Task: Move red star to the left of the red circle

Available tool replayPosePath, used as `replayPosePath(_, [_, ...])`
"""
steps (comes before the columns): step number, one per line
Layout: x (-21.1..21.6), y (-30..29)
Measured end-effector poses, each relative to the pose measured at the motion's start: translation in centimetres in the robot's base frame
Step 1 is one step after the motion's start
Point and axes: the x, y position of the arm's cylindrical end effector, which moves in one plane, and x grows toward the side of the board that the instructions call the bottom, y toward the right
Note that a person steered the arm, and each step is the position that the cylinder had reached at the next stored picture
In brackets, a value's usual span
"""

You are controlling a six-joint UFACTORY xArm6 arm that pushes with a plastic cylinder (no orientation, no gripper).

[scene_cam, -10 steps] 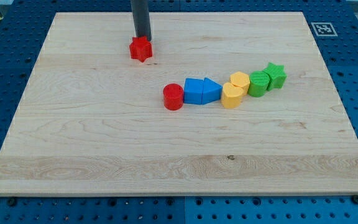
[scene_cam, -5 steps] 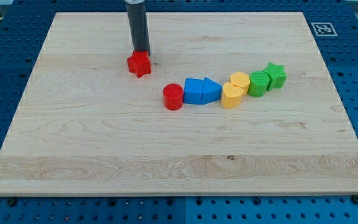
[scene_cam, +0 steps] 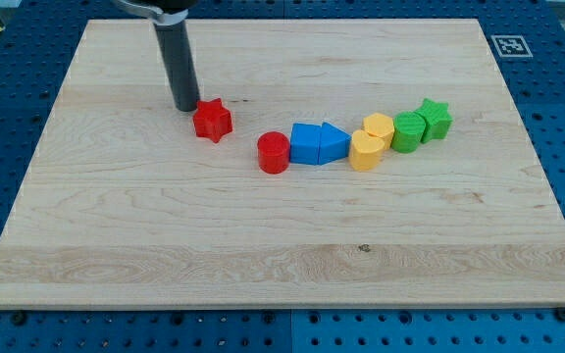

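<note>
The red star lies on the wooden board, up and to the left of the red circle. A gap of bare board separates the two. My tip stands just to the upper left of the red star, touching or almost touching it. The rod rises from there to the view's top.
A row of blocks runs right from the red circle: a blue cube, a blue triangle, two yellow blocks, a green cylinder and a green star. A marker tag sits at the board's top right corner.
The red star has slid down and slightly left, closer to the red circle's level. My tip has moved from above the star to its upper left side.
</note>
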Motion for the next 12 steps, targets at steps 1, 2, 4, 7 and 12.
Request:
replayPosePath(1, [0.0,0.0])
replayPosePath(2, [0.0,0.0])
replayPosePath(4, [-0.1,1.7])
replayPosePath(7, [0.6,5.8])
replayPosePath(12, [2.3,0.1])
